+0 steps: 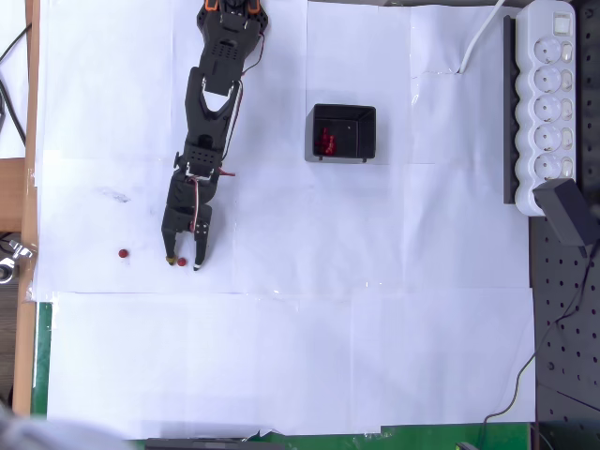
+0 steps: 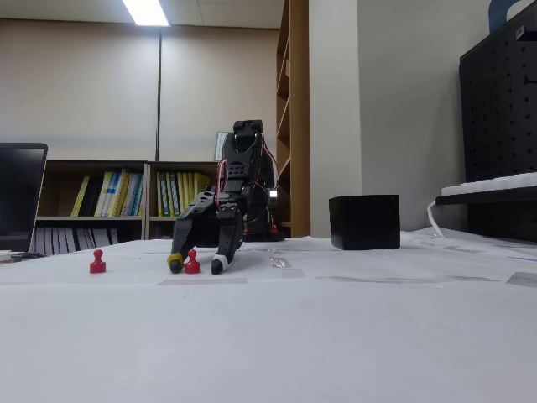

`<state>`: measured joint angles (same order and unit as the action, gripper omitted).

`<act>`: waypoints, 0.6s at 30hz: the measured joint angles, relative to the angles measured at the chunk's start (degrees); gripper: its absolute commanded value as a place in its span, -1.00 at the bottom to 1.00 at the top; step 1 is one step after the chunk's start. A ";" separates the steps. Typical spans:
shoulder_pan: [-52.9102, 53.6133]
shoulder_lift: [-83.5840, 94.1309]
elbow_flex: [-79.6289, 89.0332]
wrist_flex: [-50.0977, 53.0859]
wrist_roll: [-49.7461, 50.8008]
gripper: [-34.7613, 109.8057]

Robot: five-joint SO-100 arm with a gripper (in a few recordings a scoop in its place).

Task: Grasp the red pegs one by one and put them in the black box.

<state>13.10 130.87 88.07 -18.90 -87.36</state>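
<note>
**Peg between open tips, easy to knock away**

Claw (image 1: 185,263) down at the desk (image 1: 375,328), tips spread apart, one yellow-capped and one white-capped. Between them, a red peg (image 1: 181,262), seen in the low fixed view (image 2: 192,263) standing upright on its wider base, closer to the yellow tip than the white. Not yet clamped, and no clear contact to be seen on either side. A second peg (image 1: 123,253) standing alone further left, well apart from the claw, also upright in the fixed view (image 2: 97,263). Black box (image 1: 343,133) far off to the right and further back, already holding a few red pegs bunched at its left side.

Risks from here, as a judgement:

- Off-centre closing: nearer tip likely to reach the peg first, push it sideways, tip it over or roll it out of the gap.
- Tips pressing hard on the paper sheets: possible dragging or wrinkling of the paper, shifting the peg before the squeeze.
- Small, rounded shape: a pinch high on the knob likely to squirt it out; lower on the neck safer.
- Long carry to the box: weak grip meaning a drop on the way, or a release short of the near wall.
- Stray sweep to the left: lone peg knocked toward the desk edge.
</note>
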 measured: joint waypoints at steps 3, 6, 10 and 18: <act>0.00 0.09 0.00 0.00 0.53 -0.52; 0.18 0.09 0.00 0.18 0.53 -0.52; 0.18 -0.97 0.09 2.37 -0.62 -0.52; -0.53 -13.01 7.73 40.17 -13.89 -0.52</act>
<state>12.57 117.86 95.80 21.27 -101.25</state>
